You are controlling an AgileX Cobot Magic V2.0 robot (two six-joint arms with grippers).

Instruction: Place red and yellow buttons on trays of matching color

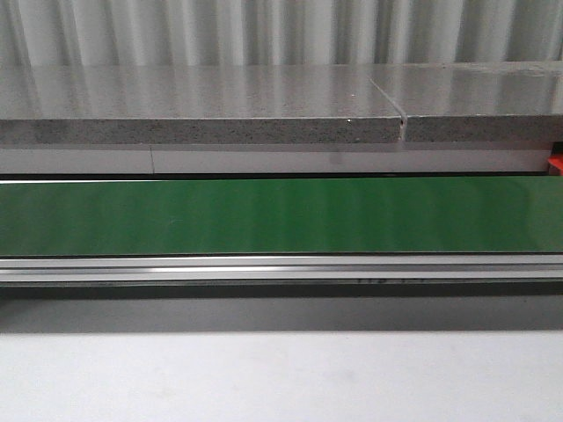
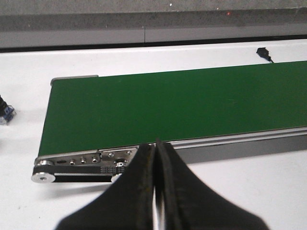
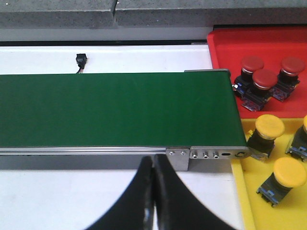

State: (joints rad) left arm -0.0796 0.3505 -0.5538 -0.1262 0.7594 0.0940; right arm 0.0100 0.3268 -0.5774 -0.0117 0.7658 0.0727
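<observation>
In the right wrist view a red tray [image 3: 220, 48] holds three red buttons [image 3: 263, 80], and a yellow tray [image 3: 242, 196] beside it holds yellow buttons [image 3: 289, 172]. Both trays sit just past the end of the green conveyor belt [image 3: 115, 108]. My right gripper [image 3: 154, 160] is shut and empty above the white table, near that belt end. My left gripper [image 2: 156, 146] is shut and empty at the belt's [image 2: 168, 105] other end. The belt [image 1: 281, 215] carries no button in any view. Neither gripper shows in the front view.
A grey stone ledge [image 1: 202, 110] runs behind the belt. A small black connector [image 3: 81, 59] lies on the white table beyond the belt. A blue-and-black object [image 2: 5, 114] sits at the edge of the left wrist view. A red sliver [image 1: 556, 164] shows at the far right.
</observation>
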